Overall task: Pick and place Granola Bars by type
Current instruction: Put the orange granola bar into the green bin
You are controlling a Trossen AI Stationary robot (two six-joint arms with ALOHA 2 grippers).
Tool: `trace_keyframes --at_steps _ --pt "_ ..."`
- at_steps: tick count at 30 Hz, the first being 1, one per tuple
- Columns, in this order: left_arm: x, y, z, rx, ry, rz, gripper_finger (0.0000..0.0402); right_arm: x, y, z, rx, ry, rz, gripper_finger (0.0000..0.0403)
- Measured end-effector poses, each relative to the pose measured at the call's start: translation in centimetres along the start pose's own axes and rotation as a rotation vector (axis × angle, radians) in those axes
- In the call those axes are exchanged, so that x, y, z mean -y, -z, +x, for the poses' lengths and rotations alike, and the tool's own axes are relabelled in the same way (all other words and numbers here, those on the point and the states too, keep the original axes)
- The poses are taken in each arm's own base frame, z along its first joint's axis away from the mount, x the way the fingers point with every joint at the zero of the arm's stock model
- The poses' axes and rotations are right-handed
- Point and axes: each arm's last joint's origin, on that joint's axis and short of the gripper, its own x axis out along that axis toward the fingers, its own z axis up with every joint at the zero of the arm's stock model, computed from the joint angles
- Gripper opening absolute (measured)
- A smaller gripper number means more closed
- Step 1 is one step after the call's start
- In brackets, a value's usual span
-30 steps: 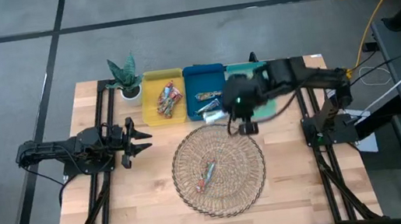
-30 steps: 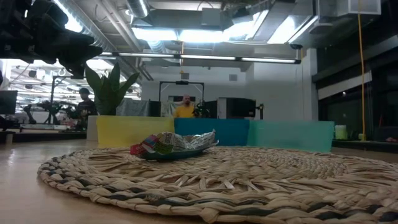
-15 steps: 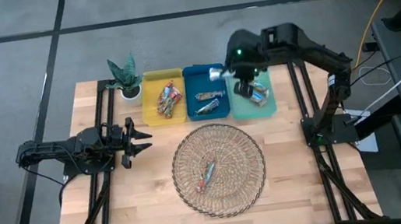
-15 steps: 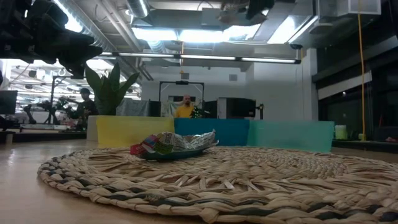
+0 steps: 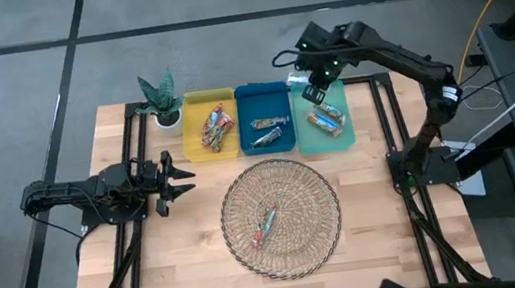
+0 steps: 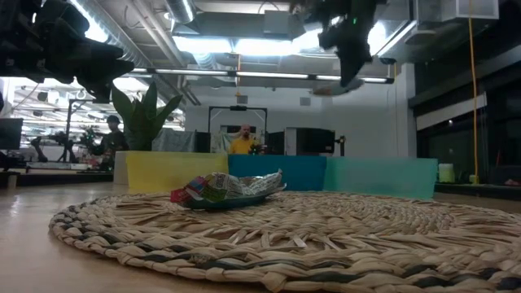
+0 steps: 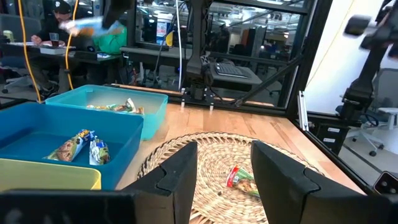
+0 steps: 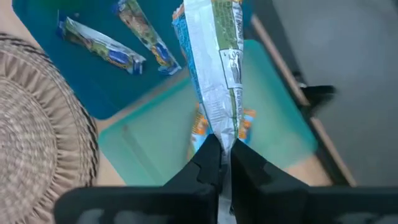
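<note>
A silver-and-blue granola bar is pinched by one end in the right gripper above the teal tray. The left gripper is parked half-spread, nothing held.

yellow tray: cut off by the left wrist picture's edge
person: far off, too small to tell
</note>
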Motion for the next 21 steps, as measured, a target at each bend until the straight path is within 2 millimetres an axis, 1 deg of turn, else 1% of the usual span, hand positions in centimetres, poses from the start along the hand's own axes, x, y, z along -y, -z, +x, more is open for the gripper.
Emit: trace_keyframes --at_steps 5,10,14,21 --pt "0.0 0.0 0.0 0.0 0.0 0.0 0.0143 1.7 1.0 5.4 -0.01 -0.064 0.05 0.0025" --pt "0.0 0.0 0.0 0.0 0.0 0.0 0.0143 2.8 2.9 10.3 -0.051 -0.102 0.105 0.0023" --pt "0.0 0.0 0.0 0.0 0.0 0.0 0.0143 3.0 4.4 12.8 -0.075 -0.149 0.128 0.0019" --pt "0.0 0.0 0.0 0.0 0.0 0.0 0.0143 3.0 6.8 15.9 -0.124 -0.159 0.15 0.0025"
